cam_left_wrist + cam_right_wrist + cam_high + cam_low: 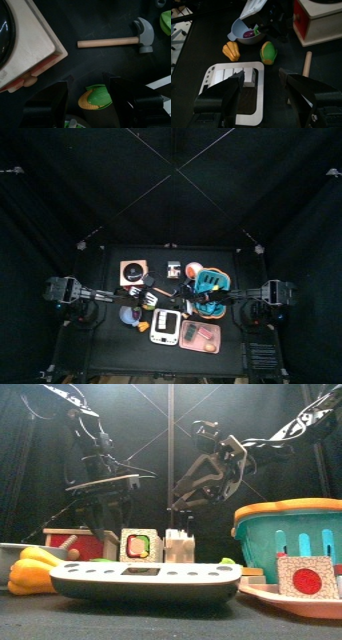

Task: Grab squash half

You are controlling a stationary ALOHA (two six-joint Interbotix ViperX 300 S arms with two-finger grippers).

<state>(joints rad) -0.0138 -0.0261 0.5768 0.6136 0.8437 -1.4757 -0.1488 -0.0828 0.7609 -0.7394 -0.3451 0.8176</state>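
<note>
The toy corn point(94, 97), yellow with a green husk, lies on the black table directly below my left gripper point(85, 88). That gripper is open, with one jaw on either side of the toy corn and clear of it. The right wrist view shows the same toy corn point(268, 52) beside the orange ridged squash half point(231, 51). My right gripper point(262, 80) is open and holds nothing, hovering above a white toy with a dark panel. From above, both grippers hang over the table's middle, the left gripper point(144, 300) to the left of the right gripper point(201, 306).
A toy hammer point(124, 41) and a wooden toy stove point(30, 47) lie close to the left gripper. A blue bowl point(243, 29) holding small toys, a teal basket point(289, 530), a pink tray point(310, 600) and a red-and-white box point(322, 20) crowd the table.
</note>
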